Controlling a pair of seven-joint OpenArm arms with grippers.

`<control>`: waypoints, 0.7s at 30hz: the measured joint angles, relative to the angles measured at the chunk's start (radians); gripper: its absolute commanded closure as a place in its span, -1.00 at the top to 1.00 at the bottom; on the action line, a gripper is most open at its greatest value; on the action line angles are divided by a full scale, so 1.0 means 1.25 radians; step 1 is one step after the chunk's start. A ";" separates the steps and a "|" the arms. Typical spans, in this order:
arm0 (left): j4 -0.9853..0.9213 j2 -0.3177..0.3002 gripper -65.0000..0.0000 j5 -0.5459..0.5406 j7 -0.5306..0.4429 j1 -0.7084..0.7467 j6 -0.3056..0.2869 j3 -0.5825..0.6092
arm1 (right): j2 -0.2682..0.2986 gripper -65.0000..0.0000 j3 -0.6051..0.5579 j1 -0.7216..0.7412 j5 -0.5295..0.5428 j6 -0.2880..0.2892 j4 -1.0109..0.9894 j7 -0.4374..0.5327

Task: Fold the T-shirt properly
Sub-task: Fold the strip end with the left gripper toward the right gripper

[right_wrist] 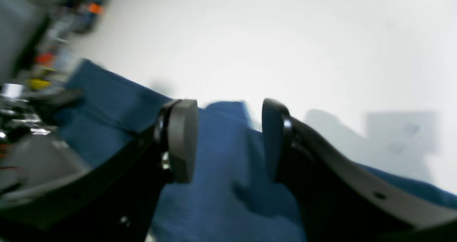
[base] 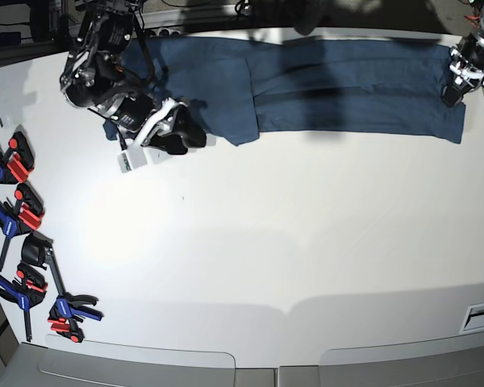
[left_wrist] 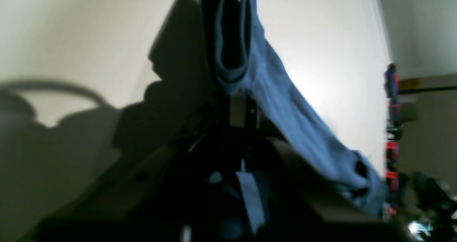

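The dark navy T-shirt (base: 347, 89) lies spread in a long band along the far edge of the white table (base: 266, 242). At the band's right end my left gripper (base: 453, 90) is shut on its edge. In the left wrist view the jaws (left_wrist: 237, 97) pinch a bunched fold of the blue cloth (left_wrist: 285, 106), which trails off to the right. My right gripper (base: 185, 135) hovers at the shirt's left part, by its near edge. In the right wrist view it (right_wrist: 228, 138) stands open, with the T-shirt (right_wrist: 221, 185) showing between the pads and nothing gripped.
Several red-and-blue clamps (base: 20, 210) lie along the table's left edge, with more near the front left corner (base: 64, 310). A small white module hangs from the right arm. Dark equipment stands behind the table's far edge.
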 measured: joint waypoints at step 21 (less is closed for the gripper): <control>0.417 0.164 -1.00 -0.151 0.223 0.063 -0.004 0.209 | 0.000 -0.17 0.000 0.000 -0.389 -0.205 0.000 0.135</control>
